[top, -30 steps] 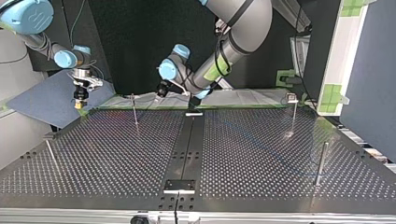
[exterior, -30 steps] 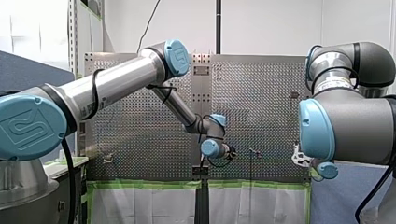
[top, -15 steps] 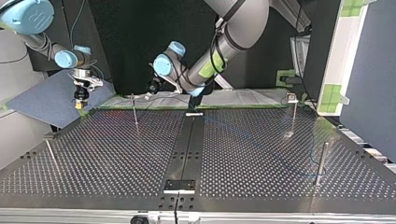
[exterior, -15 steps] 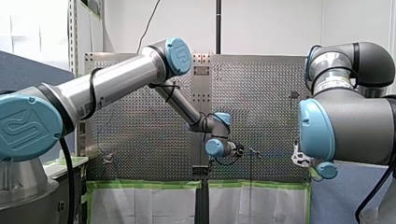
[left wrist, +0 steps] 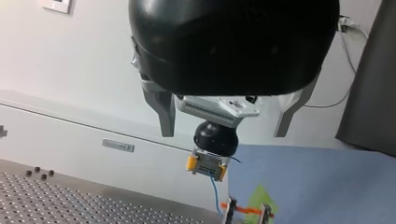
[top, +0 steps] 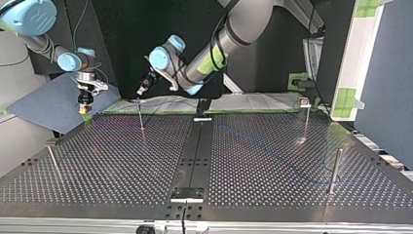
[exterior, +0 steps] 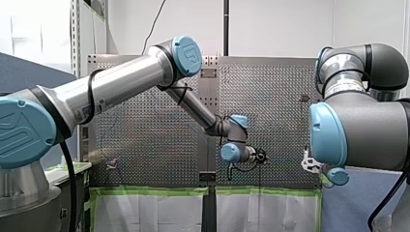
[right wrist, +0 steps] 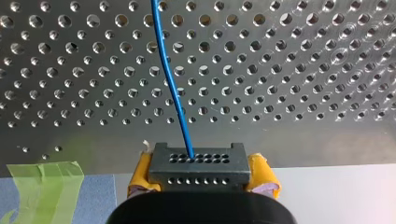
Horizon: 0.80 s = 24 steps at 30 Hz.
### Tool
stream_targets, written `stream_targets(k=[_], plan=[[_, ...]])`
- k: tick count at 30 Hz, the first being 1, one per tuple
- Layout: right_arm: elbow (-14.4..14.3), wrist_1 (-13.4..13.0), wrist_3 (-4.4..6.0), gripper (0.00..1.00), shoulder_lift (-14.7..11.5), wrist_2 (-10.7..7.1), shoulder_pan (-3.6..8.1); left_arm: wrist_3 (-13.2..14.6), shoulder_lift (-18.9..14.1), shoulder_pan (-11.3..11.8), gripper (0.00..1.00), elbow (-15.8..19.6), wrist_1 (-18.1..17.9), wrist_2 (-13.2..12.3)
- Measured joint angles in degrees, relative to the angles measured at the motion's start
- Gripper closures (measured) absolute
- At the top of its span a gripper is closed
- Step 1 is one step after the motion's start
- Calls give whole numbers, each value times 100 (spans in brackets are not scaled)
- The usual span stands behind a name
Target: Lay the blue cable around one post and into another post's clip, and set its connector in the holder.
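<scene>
Moved since a second ago: left claw (top: pixel 143 89), swung toward the top view's left and a little higher. Right claw (top: pixel 84 105): same place.

Claws, two.
- Left claw: metal fingers spread wide with nothing between them. It hangs just above the top of a post (top: pixel 140 115), apart from it.
- Right claw: yellow pads pressed on either side of the connector (right wrist: pixel 197 164), pinching it.

Connector, one: black, held in the air past the far edge of the desk (top: pixel 122 165), at the top view's left.

Cable (right wrist: pixel 171 84), one: blue. It leaves the connector's face and runs out over the perforated plate. A faint line of it crosses the top view's right half; whether it touches any post cannot be told.

Posts, four, all thin:
- the one under the left claw, near the far edge;
- post (top: pixel 306 122) with a clip (top: pixel 304 102) on top, far right;
- post (top: pixel 334 170) by the right edge;
- post (top: pixel 52 160) by the left edge.

Room: the posts stand well apart, with broad plate between them. Green tape (right wrist: pixel 44 186) marks the far edge beside the right claw.
</scene>
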<state>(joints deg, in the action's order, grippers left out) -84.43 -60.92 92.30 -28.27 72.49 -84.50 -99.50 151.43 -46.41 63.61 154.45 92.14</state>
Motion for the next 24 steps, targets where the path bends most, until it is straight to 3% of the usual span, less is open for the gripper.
stream_targets(k=[6, 16, 24], plan=[[0, -14, 18, 74, 0, -5, 0, -107, 98, -39, 0, -128, 60, 260], [0, -15, 34, 74, 1, -6, -1, 20, 202, -20, 0, -236, 331, 745], [0, 6, 33, 74, 1, -6, -8, 148, 204, -12, 0, -235, 456, 934]])
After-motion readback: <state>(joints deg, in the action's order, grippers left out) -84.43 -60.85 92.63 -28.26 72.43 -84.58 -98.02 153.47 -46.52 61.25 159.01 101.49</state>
